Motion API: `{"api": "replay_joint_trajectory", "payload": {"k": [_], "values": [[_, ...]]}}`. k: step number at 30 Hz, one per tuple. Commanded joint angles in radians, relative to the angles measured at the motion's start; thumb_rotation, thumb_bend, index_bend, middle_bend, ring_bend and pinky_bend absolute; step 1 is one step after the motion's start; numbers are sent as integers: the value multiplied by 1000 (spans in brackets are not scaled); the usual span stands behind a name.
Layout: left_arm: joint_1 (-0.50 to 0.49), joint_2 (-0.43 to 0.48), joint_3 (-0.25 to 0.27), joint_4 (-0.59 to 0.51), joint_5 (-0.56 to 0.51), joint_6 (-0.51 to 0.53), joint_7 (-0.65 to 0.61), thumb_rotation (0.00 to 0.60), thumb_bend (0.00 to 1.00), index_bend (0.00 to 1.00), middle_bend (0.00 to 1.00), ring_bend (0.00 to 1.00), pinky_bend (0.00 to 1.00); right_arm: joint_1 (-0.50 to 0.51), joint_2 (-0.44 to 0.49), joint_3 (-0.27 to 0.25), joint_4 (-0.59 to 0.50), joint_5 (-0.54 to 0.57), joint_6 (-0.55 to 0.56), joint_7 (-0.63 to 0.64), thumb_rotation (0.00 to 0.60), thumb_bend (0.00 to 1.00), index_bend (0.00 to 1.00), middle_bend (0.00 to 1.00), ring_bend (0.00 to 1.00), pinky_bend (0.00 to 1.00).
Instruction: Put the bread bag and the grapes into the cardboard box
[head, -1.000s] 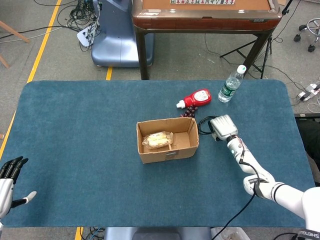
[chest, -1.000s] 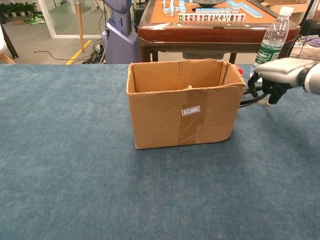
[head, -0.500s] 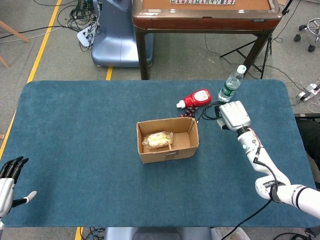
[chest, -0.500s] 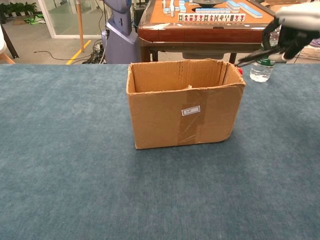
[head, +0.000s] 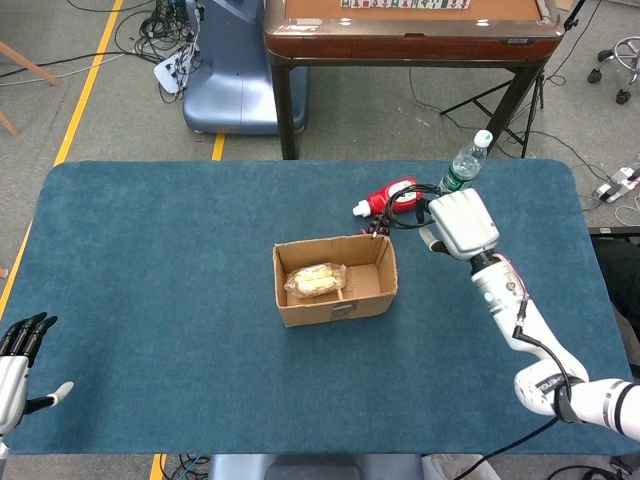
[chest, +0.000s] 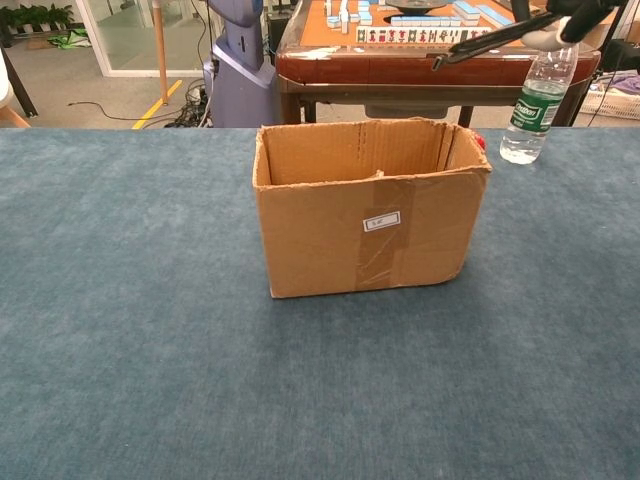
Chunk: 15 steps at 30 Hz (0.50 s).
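At the far left edge of the table, the left hand hovers with its fingers spread apart and nothing in them; it sits exactly where it was a second ago and takes no part in the work.

Moving toward the middle, the cardboard box stands open on the blue cloth, and the bread bag already lies inside its left half, so that part of the job looks done. From the chest view the box fills the centre and hides whatever lies behind it.

Just behind the box's right rear corner, the grapes show as a small dark cluster on the cloth, beside a red ketchup bottle. They are still outside the box.

Further right, the right hand has changed most. A second ago it hovered low beside the box's right wall; since then it has risen and swung back toward the rear of the table, and now hangs high, between the ketchup bottle and a water bottle. Its dark fingers reach out leftward over the ketchup bottle, closed on a black cable as far as I can judge. In the chest view those fingers and the cable show at the top edge, well above the box.

My reading is that the hand is carrying the cable toward the box, to put it in.
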<state>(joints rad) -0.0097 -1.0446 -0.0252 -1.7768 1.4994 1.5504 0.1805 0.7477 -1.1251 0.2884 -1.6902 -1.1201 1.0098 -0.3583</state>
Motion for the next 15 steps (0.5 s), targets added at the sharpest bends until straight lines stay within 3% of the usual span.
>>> {"api": "replay_joint_trajectory", "payload": {"k": [1, 15], "values": [[0, 0, 0, 1, 3, 2, -2, 600, 0, 143, 119, 111, 298, 0, 20, -2, -49, -25, 6, 8, 600, 433, 725, 1000, 1000, 1000], [2, 0, 1, 3, 12, 10, -9, 600, 0, 145, 119, 111, 298, 18, 12, -38, -117, -78, -76, 134, 600, 433, 725, 1000, 1000, 1000]]}}
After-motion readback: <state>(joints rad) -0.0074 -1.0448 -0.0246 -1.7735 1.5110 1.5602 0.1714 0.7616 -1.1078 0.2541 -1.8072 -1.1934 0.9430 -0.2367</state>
